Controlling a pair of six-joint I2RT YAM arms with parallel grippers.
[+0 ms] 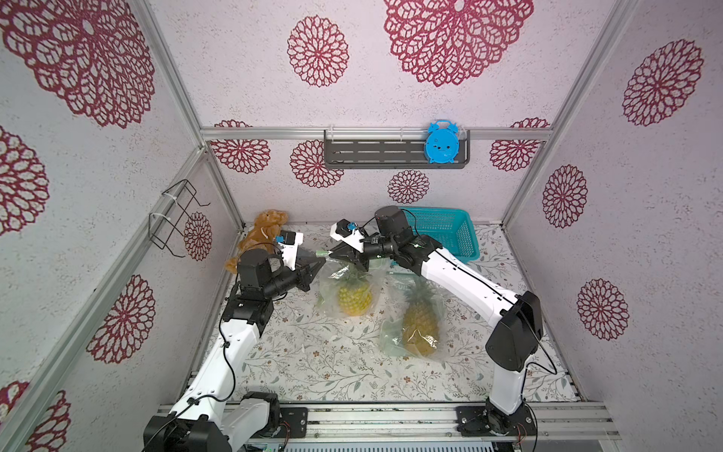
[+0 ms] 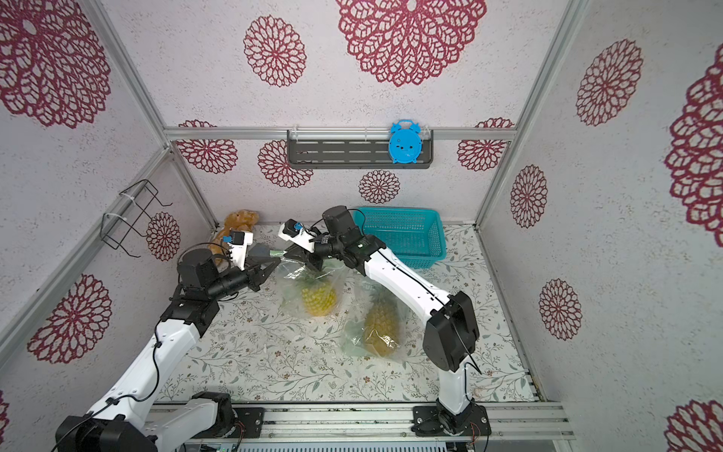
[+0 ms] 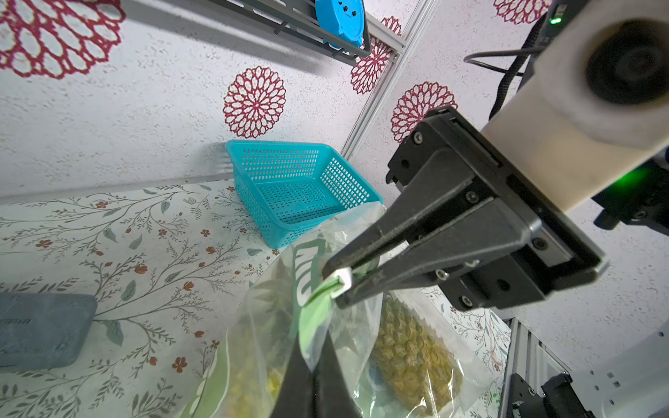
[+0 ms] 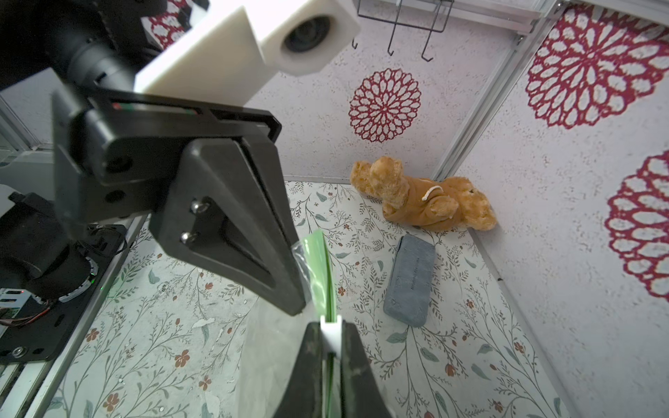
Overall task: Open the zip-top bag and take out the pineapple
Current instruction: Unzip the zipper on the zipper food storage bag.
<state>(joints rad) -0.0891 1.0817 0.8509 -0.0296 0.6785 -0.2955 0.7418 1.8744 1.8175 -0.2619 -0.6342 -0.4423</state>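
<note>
A clear zip-top bag (image 1: 348, 287) with a green top strip hangs lifted over the middle of the table, and the pineapple (image 1: 354, 300) shows inside it in both top views (image 2: 317, 301). My left gripper (image 1: 319, 259) is shut on the end of the green strip (image 3: 318, 311), with its fingers (image 3: 300, 383) pinching the plastic in the left wrist view. My right gripper (image 1: 331, 254) faces it from the other side, almost tip to tip. It is shut on the white zip slider (image 4: 331, 334), which also shows in the left wrist view (image 3: 344, 280).
A second bagged pineapple (image 1: 419, 325) lies to the right under my right forearm. A teal basket (image 1: 450, 235) stands at the back right. A plush bear (image 1: 263, 235) and a grey case (image 4: 411, 278) lie at the back left. A blue clock (image 1: 442, 141) sits on the wall shelf.
</note>
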